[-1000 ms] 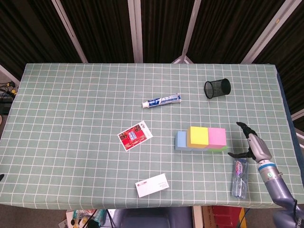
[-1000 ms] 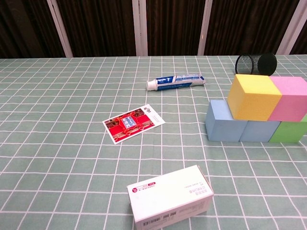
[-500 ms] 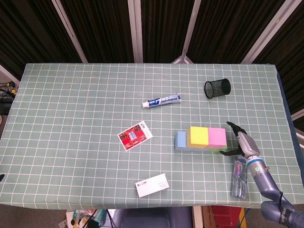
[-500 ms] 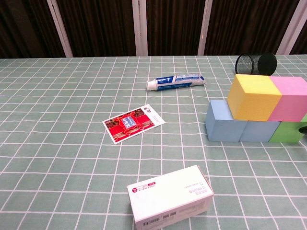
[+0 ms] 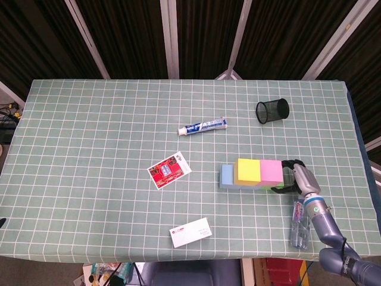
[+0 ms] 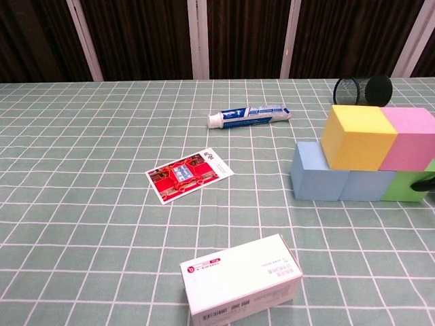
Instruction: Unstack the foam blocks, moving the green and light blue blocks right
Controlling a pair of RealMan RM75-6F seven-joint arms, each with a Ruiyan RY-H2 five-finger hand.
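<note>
Foam blocks (image 6: 367, 159) sit stacked at the counter's (image 5: 89, 149) right side: yellow block (image 6: 357, 138) and pink block (image 6: 411, 139) on top, light blue block (image 6: 319, 180) and green block (image 6: 408, 187) beneath. Surfaces are plain and matte, with no markings. Right hand (image 5: 296, 174) is against the stack's right end, fingers (image 5: 289, 162) spread around the green block; whether they grip cannot be told. Toothpaste tube (image 6: 249, 115) and white box (image 6: 241, 282) carry print too small to read.
</note>
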